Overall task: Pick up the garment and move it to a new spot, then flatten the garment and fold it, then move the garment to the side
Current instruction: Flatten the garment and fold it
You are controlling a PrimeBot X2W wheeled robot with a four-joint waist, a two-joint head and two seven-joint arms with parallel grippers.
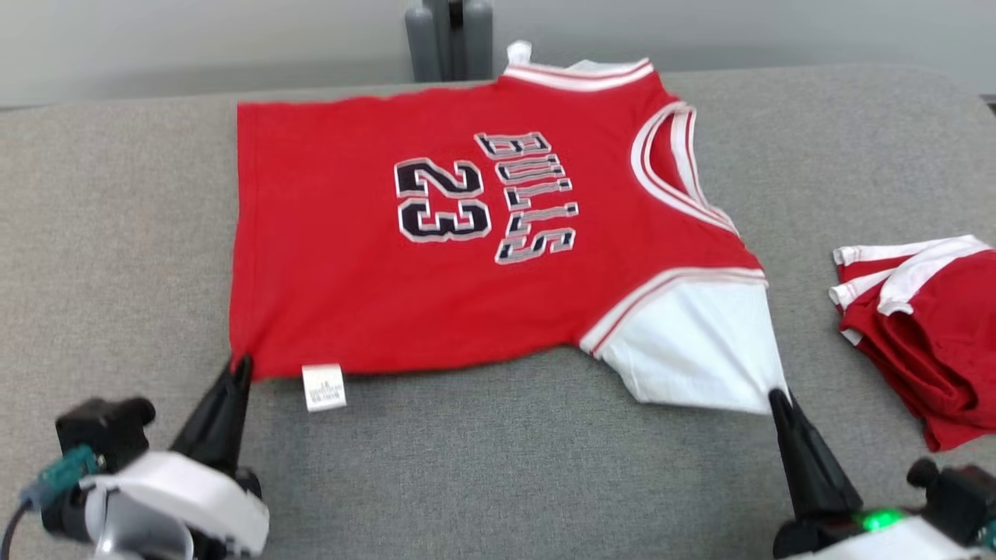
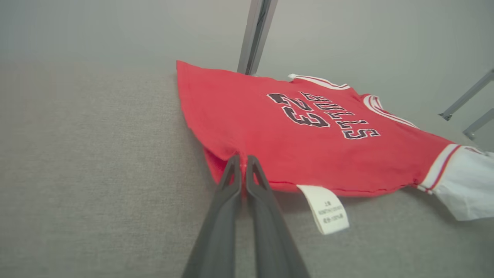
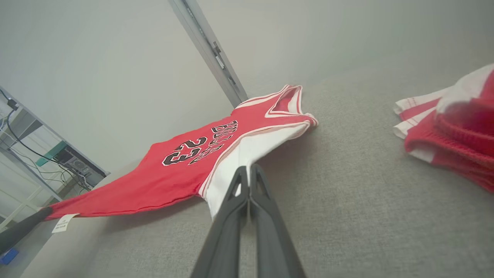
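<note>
Bulls 23 jersey (image 1: pixel 467 257) lies spread mid-frame on the grey tabletop (image 1: pixel 117 233), so flattening looks about done. Left end effector (image 1: pixel 240 365) is clenched on its lower-left hem corner, and the right end effector (image 1: pixel 778 398) on the white sleeve (image 1: pixel 700 342) tip, I think. Next: pull both corners down-frame evenly to finish flattening.

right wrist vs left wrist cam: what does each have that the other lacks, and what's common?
Right wrist extra: right gripper shut on the white sleeve, a red-and-white pile at right, an equipment shelf far left.
Left wrist extra: close look at left gripper shut on the red hem corner, and two slanted bars at right.
Both: jersey, label, grey surface, metal post. Right wrist also catches a left finger, lower left.
</note>
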